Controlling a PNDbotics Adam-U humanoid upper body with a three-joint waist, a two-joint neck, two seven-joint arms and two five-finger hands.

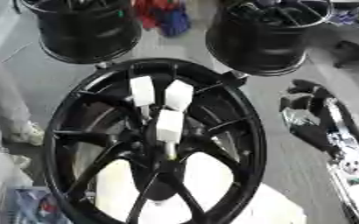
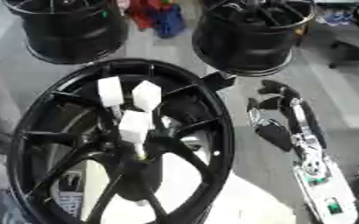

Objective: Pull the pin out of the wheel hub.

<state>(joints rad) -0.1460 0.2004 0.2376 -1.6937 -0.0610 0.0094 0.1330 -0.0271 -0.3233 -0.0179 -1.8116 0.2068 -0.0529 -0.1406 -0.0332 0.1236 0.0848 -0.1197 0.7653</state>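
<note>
A large black spoked wheel hub fills the middle, tilted toward me. Three pins with white block heads stick out near its centre: one at the upper left, one at the upper right, and one lower with a thin metal shaft below it. My right hand hangs just right of the hub's rim, apart from it, with its black fingers relaxed and nothing in them. Its silver forearm runs down to the lower right. My left hand shows in neither view.
Two more black wheels stand at the back, one at the left and one at the right. A red and blue object lies between them. A white surface shows through the hub's spokes.
</note>
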